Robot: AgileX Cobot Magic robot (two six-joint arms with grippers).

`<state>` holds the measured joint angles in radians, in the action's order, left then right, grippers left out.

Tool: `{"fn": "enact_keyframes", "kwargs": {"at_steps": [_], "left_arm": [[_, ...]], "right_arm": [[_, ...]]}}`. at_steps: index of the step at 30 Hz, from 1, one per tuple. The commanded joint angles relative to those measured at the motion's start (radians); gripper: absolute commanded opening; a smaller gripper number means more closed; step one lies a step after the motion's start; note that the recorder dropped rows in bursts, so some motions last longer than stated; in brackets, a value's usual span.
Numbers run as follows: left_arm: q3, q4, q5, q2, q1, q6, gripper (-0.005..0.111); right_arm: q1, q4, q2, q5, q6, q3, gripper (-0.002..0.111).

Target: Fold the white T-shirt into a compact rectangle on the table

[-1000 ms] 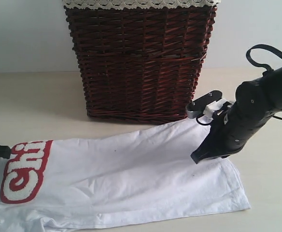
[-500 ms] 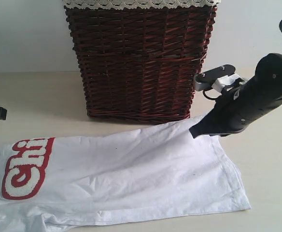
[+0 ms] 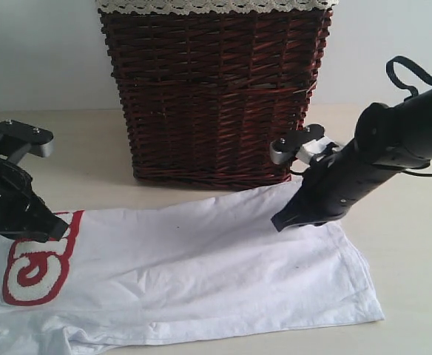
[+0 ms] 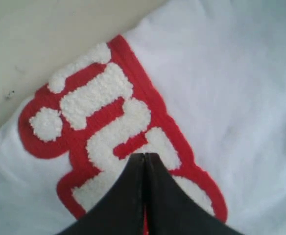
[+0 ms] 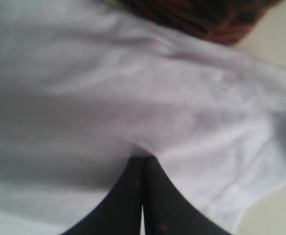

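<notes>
Shirt first: the white T-shirt (image 3: 201, 274) lies flat on the table (image 3: 416, 244), just in front of the wicker basket (image 3: 212, 96), its long axis parallel to the basket's front wall. The end with the red patch (image 3: 35, 266) goes past the basket's left corner, under the left gripper (image 3: 59, 232). The hem end is near the right corner, under the right gripper (image 3: 277, 222). Both grippers are clenched and seem to hold nothing.

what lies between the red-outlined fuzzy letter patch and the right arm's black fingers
Only bare, lightly wrinkled white cotton T-shirt fabric; the exterior view shows it.
</notes>
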<state>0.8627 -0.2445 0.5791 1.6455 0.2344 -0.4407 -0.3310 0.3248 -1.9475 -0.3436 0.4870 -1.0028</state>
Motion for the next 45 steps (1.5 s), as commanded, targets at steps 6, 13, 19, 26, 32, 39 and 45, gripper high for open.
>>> {"fn": "enact_keyframes", "kwargs": {"at_steps": [6,13,19,26,32,39,45], "left_arm": [[0.002,-0.006,-0.043,0.002,0.005,-0.016,0.0],[0.002,-0.006,-0.027,-0.007,0.005,-0.024,0.0],[0.002,-0.013,0.073,-0.091,0.006,-0.097,0.0],[0.0,-0.157,0.351,-0.226,0.12,-0.215,0.0],[-0.074,-0.063,0.406,-0.338,0.422,-0.044,0.0],[-0.128,-0.052,0.402,-0.343,0.641,0.148,0.02],[-0.223,-0.051,0.29,-0.339,0.744,0.19,0.046]], "right_arm": [[0.094,-0.165,-0.055,-0.04,-0.168,-0.008,0.0],[0.156,-0.206,-0.055,-0.07,-0.247,-0.008,0.0],[0.156,-0.194,-0.053,-0.071,-0.257,-0.008,0.0],[0.156,-0.178,-0.053,-0.07,-0.249,-0.008,0.0],[0.156,-0.167,-0.053,-0.057,-0.249,-0.008,0.0],[0.156,-0.151,-0.053,-0.057,-0.245,-0.008,0.0],[0.156,-0.152,-0.053,-0.059,-0.245,-0.008,0.0]]}}
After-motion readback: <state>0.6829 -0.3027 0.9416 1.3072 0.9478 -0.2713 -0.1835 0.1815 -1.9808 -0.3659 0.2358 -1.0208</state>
